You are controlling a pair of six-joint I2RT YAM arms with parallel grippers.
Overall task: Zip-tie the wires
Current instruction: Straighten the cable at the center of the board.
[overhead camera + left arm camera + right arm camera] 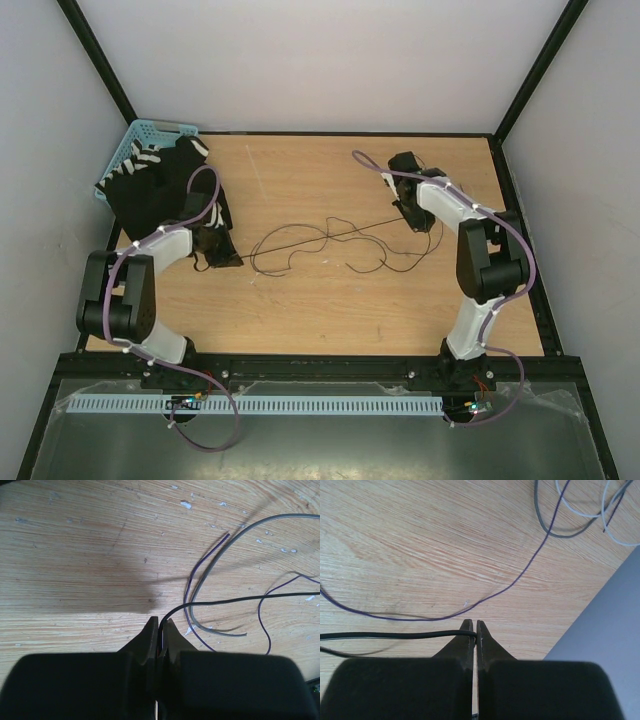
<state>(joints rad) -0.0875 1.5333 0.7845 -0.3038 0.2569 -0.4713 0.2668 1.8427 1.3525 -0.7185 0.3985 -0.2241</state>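
Note:
The wires (320,245) lie in loose curls across the middle of the table, and one black strand (330,235) is stretched straight between the two grippers. My left gripper (228,252) is shut on that black wire (235,599) at its tips (161,625). Beside it on the wood lie a grey wire (200,580) and a purple wire (192,575). My right gripper (408,213) is shut on the other end of the black wire (395,635), at the jaw tips (475,630). A purple wire (520,580) curves across the wood ahead of it. The zip tie is out of view.
A blue basket (150,132) stands at the back left, with a black cloth with white stripes (150,190) spilling out of it behind the left arm. White walls enclose the table; the right wall (610,630) is close to the right gripper.

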